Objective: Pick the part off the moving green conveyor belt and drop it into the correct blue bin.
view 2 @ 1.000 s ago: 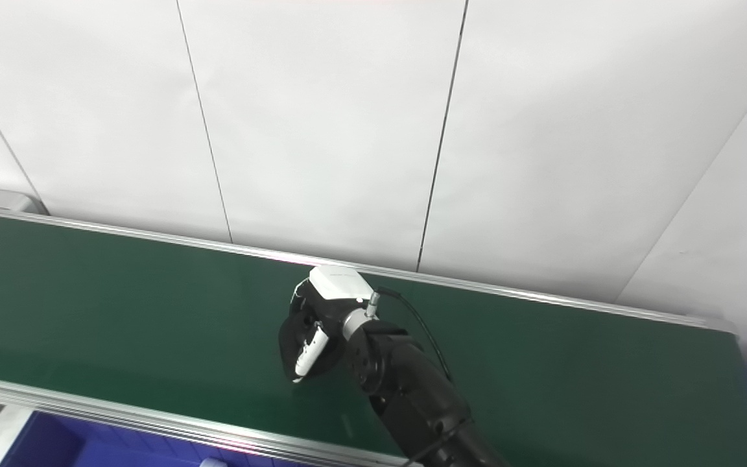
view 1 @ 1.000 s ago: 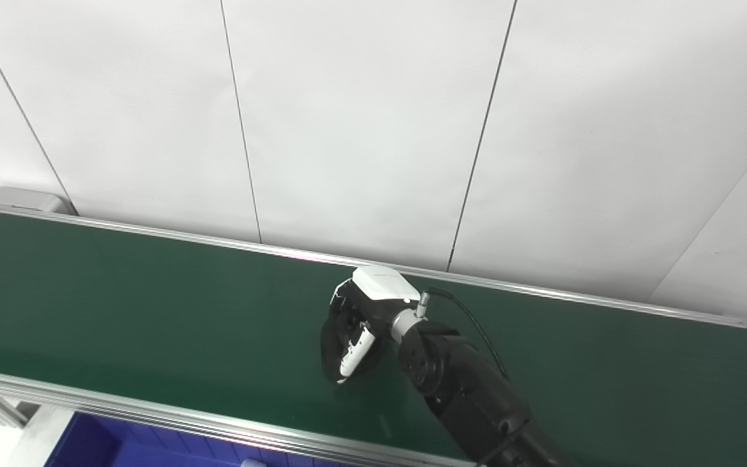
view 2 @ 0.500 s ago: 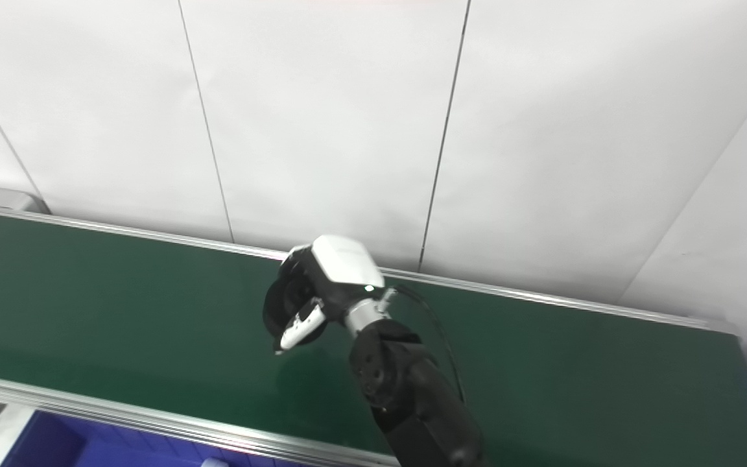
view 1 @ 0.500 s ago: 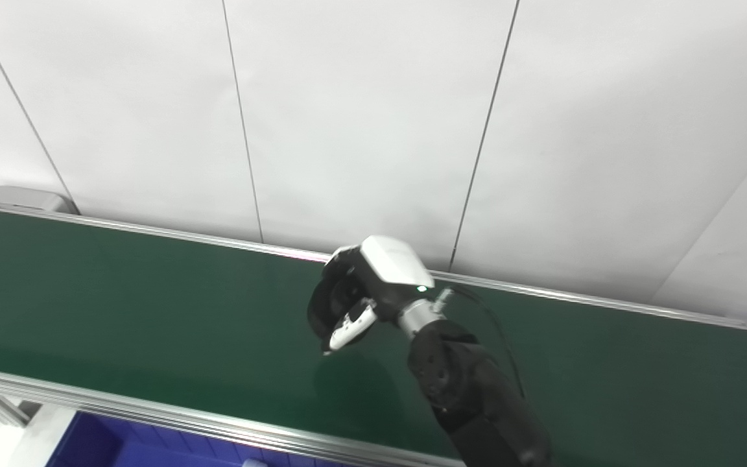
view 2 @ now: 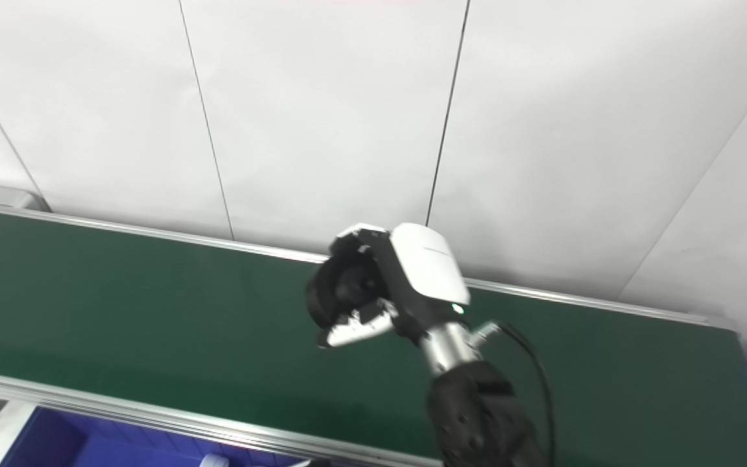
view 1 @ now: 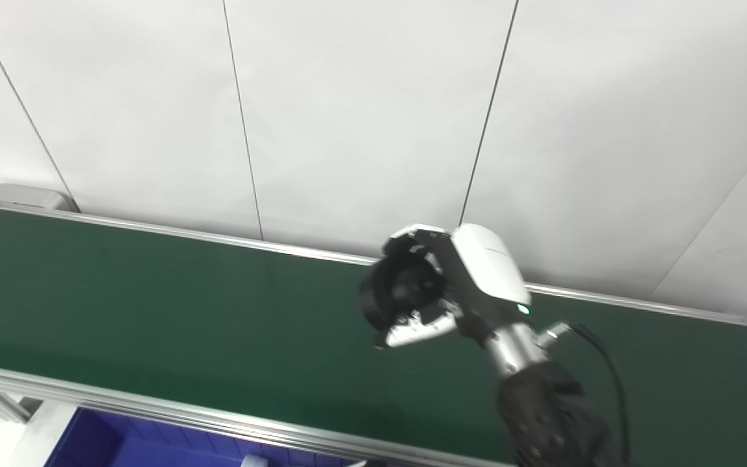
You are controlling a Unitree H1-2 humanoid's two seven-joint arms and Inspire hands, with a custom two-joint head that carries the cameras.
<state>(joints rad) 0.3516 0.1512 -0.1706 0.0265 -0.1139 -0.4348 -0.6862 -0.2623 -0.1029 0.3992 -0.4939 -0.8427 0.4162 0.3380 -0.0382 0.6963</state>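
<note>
White wall panels back the conveyor belt (view 1: 153,305); your right robot hand (view 1: 441,288) grips the black part (view 1: 396,295). Carry it level toward a blue bin (view 1: 107,444).

The blue bin (view 1: 120,447) is cut off by the bottom edge, its inside mostly hidden behind the conveyor belt (view 1: 153,311) rail. The fingers (view 1: 415,327) cover much of the dark, perhaps round part (view 1: 396,295).
</note>
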